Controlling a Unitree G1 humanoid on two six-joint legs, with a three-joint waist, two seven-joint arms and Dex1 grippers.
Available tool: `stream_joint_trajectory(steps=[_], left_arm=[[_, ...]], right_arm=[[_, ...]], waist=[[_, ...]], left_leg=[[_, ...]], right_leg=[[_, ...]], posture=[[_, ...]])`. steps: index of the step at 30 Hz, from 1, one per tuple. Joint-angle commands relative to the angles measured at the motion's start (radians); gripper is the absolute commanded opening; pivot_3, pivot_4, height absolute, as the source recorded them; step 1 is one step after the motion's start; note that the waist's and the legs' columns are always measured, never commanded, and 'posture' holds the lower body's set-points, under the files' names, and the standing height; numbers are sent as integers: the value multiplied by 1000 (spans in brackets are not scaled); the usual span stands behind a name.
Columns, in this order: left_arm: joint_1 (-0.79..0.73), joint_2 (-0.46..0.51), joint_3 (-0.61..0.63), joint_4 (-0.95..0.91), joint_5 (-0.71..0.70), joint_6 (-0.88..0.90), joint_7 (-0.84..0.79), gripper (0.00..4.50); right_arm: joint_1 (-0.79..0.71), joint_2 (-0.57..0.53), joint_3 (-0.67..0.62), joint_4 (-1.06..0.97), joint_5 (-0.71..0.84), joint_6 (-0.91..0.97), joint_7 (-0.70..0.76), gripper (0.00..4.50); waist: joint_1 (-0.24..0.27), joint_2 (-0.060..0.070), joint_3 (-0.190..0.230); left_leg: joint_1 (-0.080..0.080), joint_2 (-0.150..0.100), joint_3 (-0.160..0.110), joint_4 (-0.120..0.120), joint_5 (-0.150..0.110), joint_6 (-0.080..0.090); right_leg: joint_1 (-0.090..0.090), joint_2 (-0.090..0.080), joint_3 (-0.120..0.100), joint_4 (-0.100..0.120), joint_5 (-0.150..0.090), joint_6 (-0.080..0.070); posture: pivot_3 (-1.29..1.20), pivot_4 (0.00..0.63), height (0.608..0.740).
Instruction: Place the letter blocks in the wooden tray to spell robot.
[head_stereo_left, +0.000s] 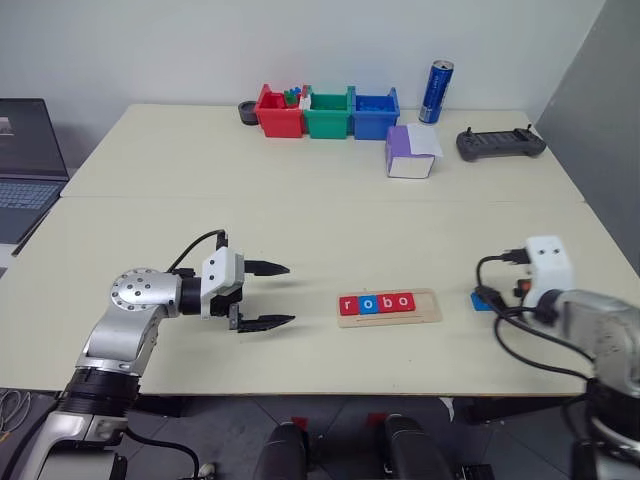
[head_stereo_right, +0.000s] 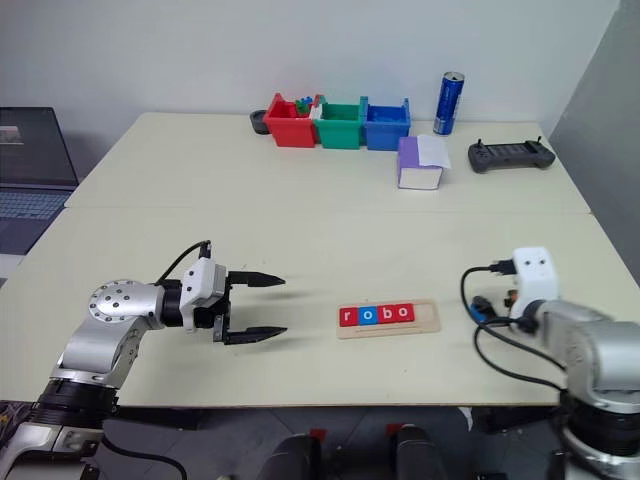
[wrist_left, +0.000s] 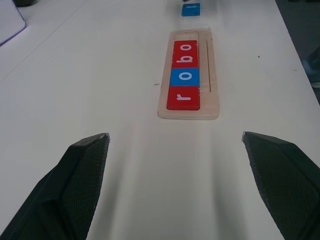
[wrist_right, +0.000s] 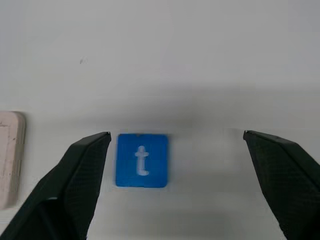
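Blue t block (wrist_right: 142, 160), between open right end effector (wrist_right: 175, 185) fingers

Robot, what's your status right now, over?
Both grippers open: left gripper idle, right gripper over blue t block on table. Wooden tray reads r-o-b-o, last slot free. Nothing in the way.

Wall: plain pale wall (head_stereo_left: 300, 40) behind the table.
Table: two cream tabletops (head_stereo_left: 300, 230) butted together, seam running across.
Right side: grey panel (head_stereo_left: 610, 110) standing beside the table.
Floor: dark (head_stereo_left: 200, 440), below the near edge.
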Motion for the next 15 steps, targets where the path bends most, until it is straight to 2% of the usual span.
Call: stream_joint_trajectory(steps=[1,4,6,8,10,15], left_arm=[[-19,2,9,-5,2,-19,-2,4500],[-25,-5,4,-1,6,-20,0,4500],[-25,-7,4,-8,5,-16,0,4500],[-26,-7,4,-14,4,-13,-2,4500],[-30,-2,6,-17,2,-8,-5,4500],[-26,9,15,-35,-1,2,-1,4500]], right_arm=[[6,-206,38,30,84,-170,236,4488],[93,-369,128,92,77,-468,477,4488],[170,-463,175,156,54,-738,711,4488],[193,-513,206,237,33,-930,860,4488],[136,-531,260,350,19,-1038,971,4488],[-58,-507,446,657,-139,-1395,1180,4488]], waist=[[0,0,0],[0,-1,0],[0,-1,0],[-1,-1,0],[-4,-1,0],[-12,-1,1]], left_leg=[[0,0,0,0,0,0],[0,0,0,-1,0,0],[0,0,0,-1,0,0],[0,0,1,0,0,0],[0,0,2,1,0,0],[2,1,2,2,0,0]], right_leg=[[0,0,-1,0,0,0],[0,0,-1,-1,-1,0],[0,0,-1,-2,0,0],[0,0,0,-2,0,2],[0,0,1,-2,1,2],[1,0,1,-1,0,0]], posture=[[0,150,740],[0,150,740],[0,150,740],[0,150,740],[0,150,740],[0,150,740]])
